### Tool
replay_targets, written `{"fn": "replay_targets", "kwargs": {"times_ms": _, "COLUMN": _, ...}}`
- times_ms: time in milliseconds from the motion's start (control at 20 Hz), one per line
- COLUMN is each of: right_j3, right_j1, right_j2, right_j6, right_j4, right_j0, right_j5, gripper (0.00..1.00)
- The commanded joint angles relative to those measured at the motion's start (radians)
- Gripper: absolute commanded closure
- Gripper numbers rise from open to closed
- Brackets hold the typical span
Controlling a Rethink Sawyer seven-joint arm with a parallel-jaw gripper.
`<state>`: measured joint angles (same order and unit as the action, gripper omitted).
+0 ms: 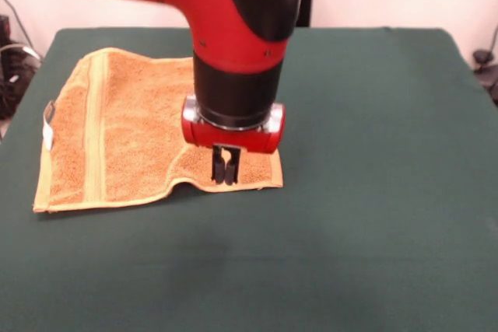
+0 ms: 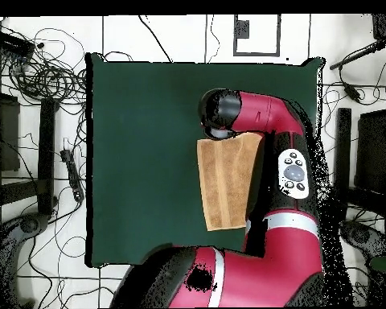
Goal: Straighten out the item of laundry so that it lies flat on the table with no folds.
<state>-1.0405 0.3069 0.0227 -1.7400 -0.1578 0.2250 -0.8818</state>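
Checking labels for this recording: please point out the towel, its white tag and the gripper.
towel (image 1: 128, 141): front view, on the terry middle of the cloth.
tag (image 1: 48, 126): front view, on the white strip at the towel's left edge.
gripper (image 1: 226, 167): front view, between the black fingers, low over the towel's near edge.

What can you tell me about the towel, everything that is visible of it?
The towel is small, squarish and orange-yellow, of looped terry as it looks, with a flat woven band near one side and a small white tag on that edge. It lies on the green table, mostly spread out. Its near edge is not straight: it steps up beside the corner under the gripper, which suggests a fold there. The gripper's closed tips stand at that corner; whether they pinch it I cannot tell. The arm hides part of the towel.
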Motion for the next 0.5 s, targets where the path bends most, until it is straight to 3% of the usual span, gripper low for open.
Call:
{"fn": "replay_targets", "kwargs": {"times_ms": 50, "right_j3": -0.11, "right_j1": 0.03, "right_j2": 0.045, "right_j6": -0.043, "right_j4": 0.005, "right_j0": -0.034, "right_j5": -0.088, "gripper": 1.0}}
{"fn": "replay_targets", "kwargs": {"times_ms": 500, "right_j3": -0.067, "right_j1": -0.022, "right_j2": 0.051, "right_j6": -0.042, "right_j4": -0.004, "right_j0": -0.025, "right_j5": -0.084, "gripper": 1.0}}
